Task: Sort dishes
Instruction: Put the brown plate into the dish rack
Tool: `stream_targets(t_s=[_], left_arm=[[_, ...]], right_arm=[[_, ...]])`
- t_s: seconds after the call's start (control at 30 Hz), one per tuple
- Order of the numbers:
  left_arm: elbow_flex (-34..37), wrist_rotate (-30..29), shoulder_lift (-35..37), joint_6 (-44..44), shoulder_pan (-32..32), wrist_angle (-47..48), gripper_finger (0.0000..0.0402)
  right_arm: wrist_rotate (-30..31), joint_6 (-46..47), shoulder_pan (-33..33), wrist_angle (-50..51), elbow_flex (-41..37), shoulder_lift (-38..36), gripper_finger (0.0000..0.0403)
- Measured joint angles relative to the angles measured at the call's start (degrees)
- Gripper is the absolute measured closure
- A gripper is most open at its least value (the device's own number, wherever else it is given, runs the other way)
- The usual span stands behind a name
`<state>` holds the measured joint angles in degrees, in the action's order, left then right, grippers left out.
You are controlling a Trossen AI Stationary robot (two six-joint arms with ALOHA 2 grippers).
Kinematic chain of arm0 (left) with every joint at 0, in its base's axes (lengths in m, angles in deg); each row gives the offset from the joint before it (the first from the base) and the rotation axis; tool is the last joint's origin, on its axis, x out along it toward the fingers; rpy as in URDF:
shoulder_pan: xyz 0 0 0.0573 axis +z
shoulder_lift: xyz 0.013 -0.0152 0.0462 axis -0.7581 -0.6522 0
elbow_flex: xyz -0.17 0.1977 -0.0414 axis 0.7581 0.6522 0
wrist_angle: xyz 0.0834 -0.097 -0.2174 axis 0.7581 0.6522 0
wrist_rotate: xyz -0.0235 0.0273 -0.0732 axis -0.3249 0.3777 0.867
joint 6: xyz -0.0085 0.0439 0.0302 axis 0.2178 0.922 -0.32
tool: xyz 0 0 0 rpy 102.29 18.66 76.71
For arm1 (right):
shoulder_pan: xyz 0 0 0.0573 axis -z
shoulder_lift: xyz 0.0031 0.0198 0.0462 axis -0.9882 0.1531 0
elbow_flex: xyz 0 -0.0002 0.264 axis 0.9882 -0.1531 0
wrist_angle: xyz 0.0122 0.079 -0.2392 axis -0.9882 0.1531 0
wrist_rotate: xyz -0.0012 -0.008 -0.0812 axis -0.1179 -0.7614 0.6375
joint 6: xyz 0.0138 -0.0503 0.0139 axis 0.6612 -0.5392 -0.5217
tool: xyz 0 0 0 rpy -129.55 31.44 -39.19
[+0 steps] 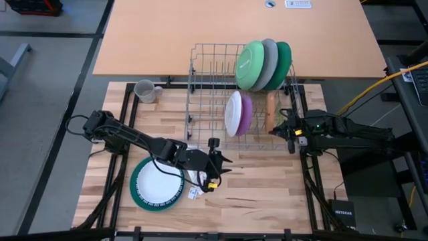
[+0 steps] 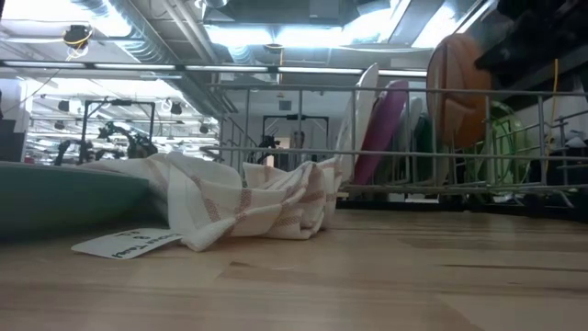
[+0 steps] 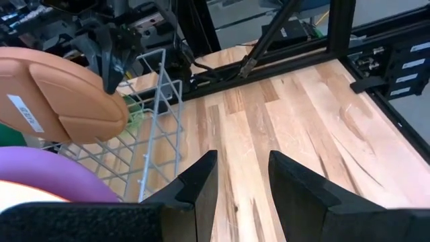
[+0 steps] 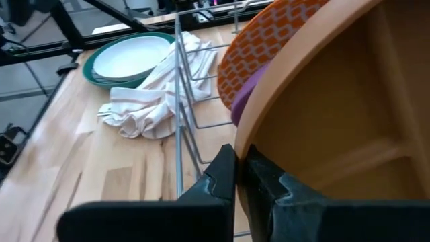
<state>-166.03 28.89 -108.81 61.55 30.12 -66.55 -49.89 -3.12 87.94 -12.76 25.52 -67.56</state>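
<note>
Right gripper point(image 4: 236, 176) pinches the rim of the brown bowl point(image 4: 322, 114), held on edge at the near-right side of the wire rack point(image 1: 200, 67); the purple plate point(image 1: 245, 112) and white plate point(image 1: 233, 112) stand just beyond it; left gripper point(image 3: 240, 178) hovers with fingers spread and empty, white cloth point(image 1: 194, 175) beneath it, green-rimmed plate point(image 1: 157, 184) just behind.

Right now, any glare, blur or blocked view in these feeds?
Low view: ceiling lights blow out, the cloth blocks part of the left side. Right wrist view: the brown bowl crowds the lens, soft. High view: evenly lit, sharp.
</note>
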Motion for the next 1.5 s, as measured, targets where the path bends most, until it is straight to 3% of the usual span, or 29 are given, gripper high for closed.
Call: stream_targets(t_s=[0.73, 1.1, 1.5], left_arm=[[0.0, 0.0, 0.0, -0.2, -1.6, 2.6, 0.0279], [0.0, 0.0, 0.0, -0.2, -1.6, 2.6, 0.0279], [0.0, 0.0, 0.0, -0.3, -1.6, 2.9, 0.0279]], right_arm=[[1.7, -0.4, 0.0, -0.3, 0.1, 2.2, 0.0386], [2.7, -2.5, 0.1, 0.4, 0.0, 9.2, 0.0309], [2.4, -2.5, 0.1, 0.2, 0.0, 9.5, 0.0302]])
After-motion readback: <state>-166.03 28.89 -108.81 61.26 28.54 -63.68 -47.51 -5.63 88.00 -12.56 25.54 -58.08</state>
